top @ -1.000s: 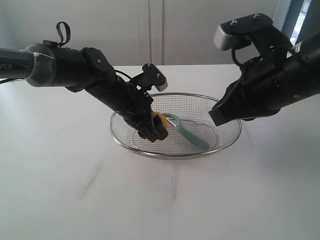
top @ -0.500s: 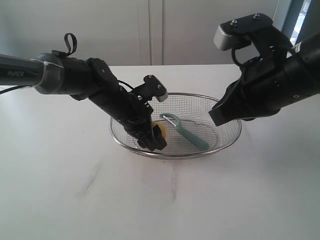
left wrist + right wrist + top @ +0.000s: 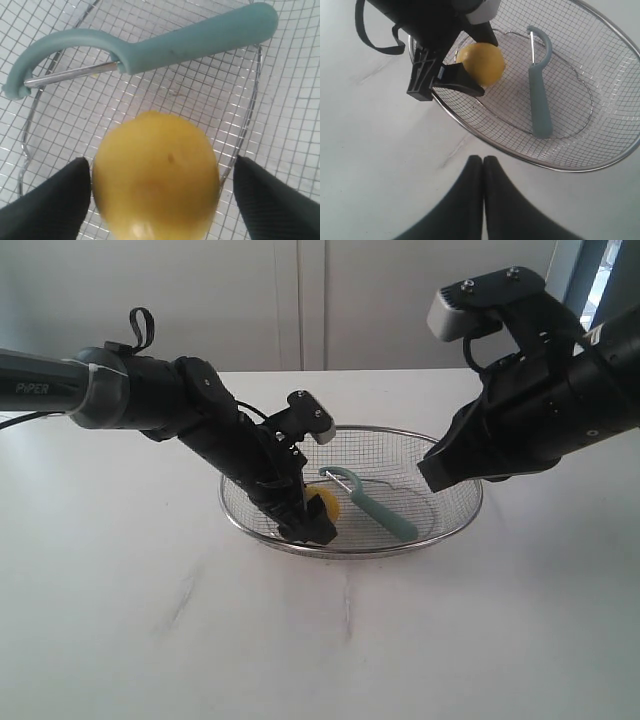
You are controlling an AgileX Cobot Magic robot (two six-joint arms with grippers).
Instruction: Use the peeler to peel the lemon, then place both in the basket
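The yellow lemon point(image 3: 155, 180) lies on the mesh floor of the wire basket point(image 3: 350, 551), near its left side. My left gripper point(image 3: 161, 162) reaches down into the basket and stands open around the lemon point(image 3: 328, 506), with a gap showing at one finger point(image 3: 260, 195). The teal peeler point(image 3: 376, 508) lies flat in the basket beside the lemon, its hooked head toward the far rim. My right gripper point(image 3: 482, 159) is shut and empty, held above the table just outside the basket rim point(image 3: 540, 164). The right wrist view also shows the lemon point(image 3: 481, 64) and the peeler point(image 3: 539, 95).
The basket stands on a white tabletop point(image 3: 150, 620) with faint scuff marks. The right arm point(image 3: 530, 410) hangs over the table in front of the basket's right side. A pale wall with cabinet seams runs behind the table.
My left gripper has sunk lower into the basket with the lemon and spread its fingers. The lemon now rests on the mesh. The right arm has not moved.
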